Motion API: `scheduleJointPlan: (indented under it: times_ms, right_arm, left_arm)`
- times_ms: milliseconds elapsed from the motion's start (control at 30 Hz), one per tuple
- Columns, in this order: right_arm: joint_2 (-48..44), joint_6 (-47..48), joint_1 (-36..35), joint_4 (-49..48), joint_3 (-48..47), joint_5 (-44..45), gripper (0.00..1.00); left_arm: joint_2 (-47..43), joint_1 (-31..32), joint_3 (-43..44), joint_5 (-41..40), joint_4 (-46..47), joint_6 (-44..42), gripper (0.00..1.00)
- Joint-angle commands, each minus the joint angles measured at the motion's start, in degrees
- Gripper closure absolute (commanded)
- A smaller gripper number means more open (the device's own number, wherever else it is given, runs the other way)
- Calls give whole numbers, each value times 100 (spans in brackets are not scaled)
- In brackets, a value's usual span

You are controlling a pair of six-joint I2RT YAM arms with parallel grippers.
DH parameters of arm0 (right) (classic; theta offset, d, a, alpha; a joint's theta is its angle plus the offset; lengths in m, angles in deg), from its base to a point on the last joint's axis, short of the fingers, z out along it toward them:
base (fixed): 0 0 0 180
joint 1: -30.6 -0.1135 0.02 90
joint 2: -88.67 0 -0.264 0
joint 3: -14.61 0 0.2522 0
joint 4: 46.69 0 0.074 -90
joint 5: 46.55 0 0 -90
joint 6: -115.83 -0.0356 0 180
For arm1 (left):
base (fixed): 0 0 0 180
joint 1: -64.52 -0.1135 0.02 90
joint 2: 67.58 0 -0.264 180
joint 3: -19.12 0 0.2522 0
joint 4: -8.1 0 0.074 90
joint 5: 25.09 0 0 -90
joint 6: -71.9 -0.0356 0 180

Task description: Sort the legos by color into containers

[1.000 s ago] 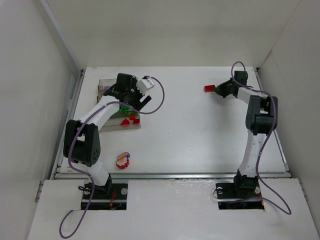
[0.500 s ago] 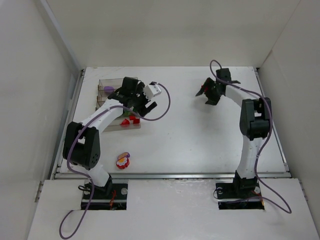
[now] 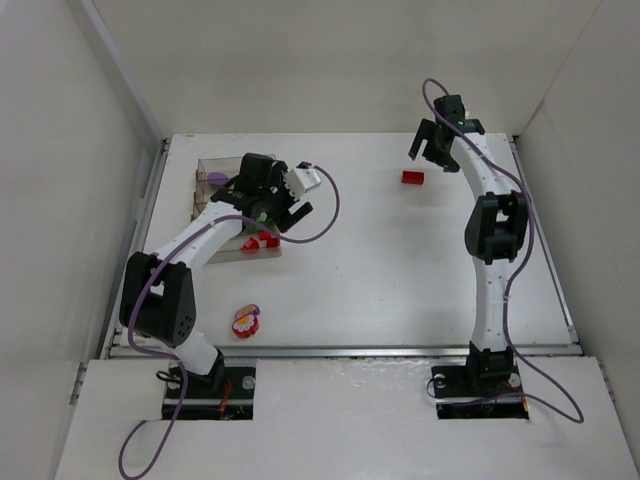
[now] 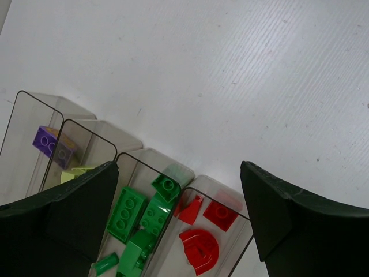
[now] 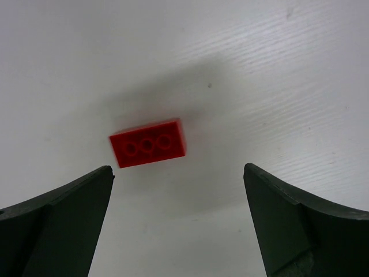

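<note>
A red lego brick (image 3: 413,177) (image 5: 148,144) lies loose on the table at the back right. My right gripper (image 3: 428,154) (image 5: 177,168) hovers over it, open and empty. My left gripper (image 3: 275,211) (image 4: 179,164) hangs open and empty over the clear tray of containers (image 3: 204,168) (image 4: 123,140) at the back left. The compartments hold a purple brick (image 4: 52,144), a lime piece (image 4: 75,173), green bricks (image 4: 141,216) and red pieces (image 4: 202,231), each color apart. A flower-topped red, white and purple piece (image 3: 246,322) sits near the front left edge.
White walls close in the table at the back and on both sides. A metal rail (image 3: 340,350) runs along the front edge. A purple cable (image 3: 330,200) loops off my left wrist beside the tray.
My right gripper opened and rose above the red brick, which lies on the table, and it swung toward the back wall. My left gripper shifted slightly over the tray.
</note>
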Motion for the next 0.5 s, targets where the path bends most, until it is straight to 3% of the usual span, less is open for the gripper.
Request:
scheduleJointPlan:
  times_ms: [0, 167, 467]
  right_arm:
    - [268, 694, -39, 413, -253, 393, 0]
    - [321, 1213, -39, -203, -60, -254, 0]
    - [759, 925, -39, -546, -235, -829, 0]
  left_arm:
    - [-348, 28, -103, -6, 98, -76, 15]
    - [-401, 28, -209, -6, 150, -76, 15]
    - [-568, 28, -314, 47, 204, -76, 15]
